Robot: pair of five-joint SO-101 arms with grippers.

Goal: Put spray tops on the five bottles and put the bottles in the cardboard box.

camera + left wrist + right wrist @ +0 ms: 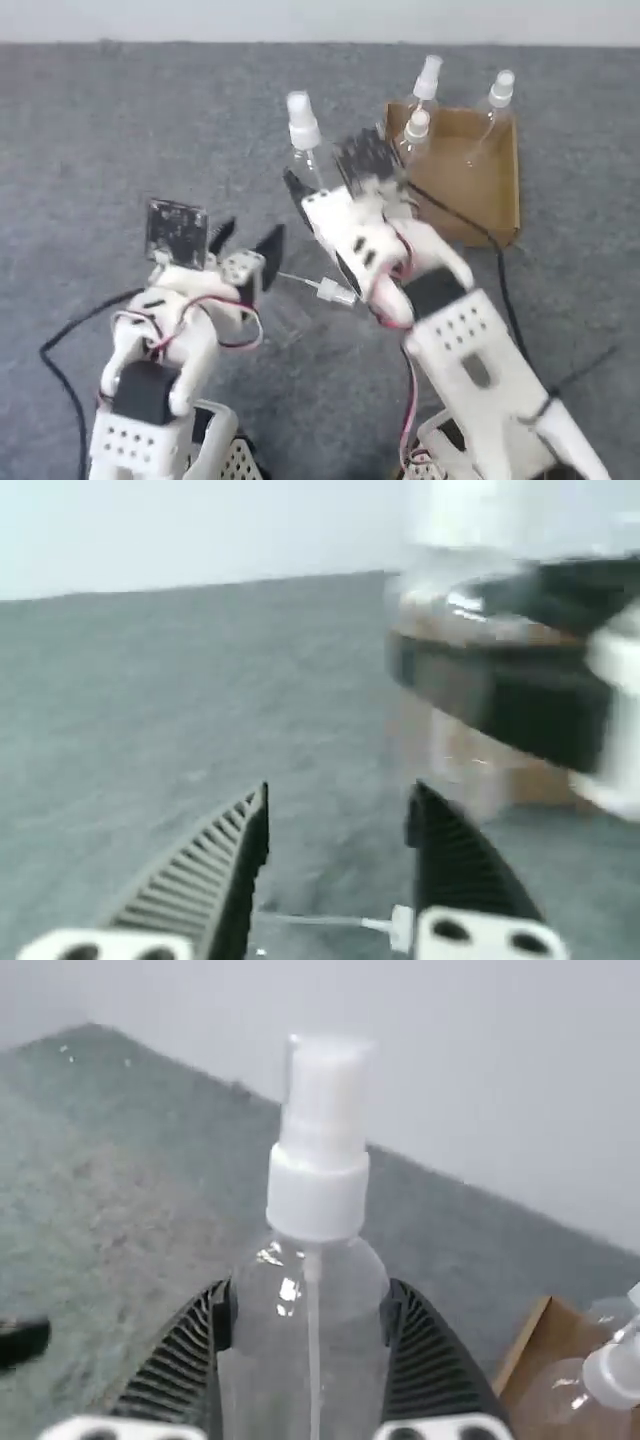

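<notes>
Where the right gripper [307, 1305] stands over the grey mat [120, 120], its ribbed fingers [175, 1370] are pressed against both sides of a clear bottle [335, 1280]. The bottle is held upright, with a white spray top [318, 1150] seated on its neck and the thin dip tube hanging down inside. Box [478, 200]: cardboard, open, at the far right of the mat, near the held bottle and apart from it. Contents: three bottles [484, 135], clear, each capped with a white spray top, standing toward the far wall of the box. Left gripper [250, 234]: raised over the middle of the mat, just beside the right arm, its black fingers [215, 875] spread apart with nothing between them. Loose spray top [335, 292]: white, lying on its side on the mat between the two arms, its thin tube pointing toward the left gripper.
</notes>
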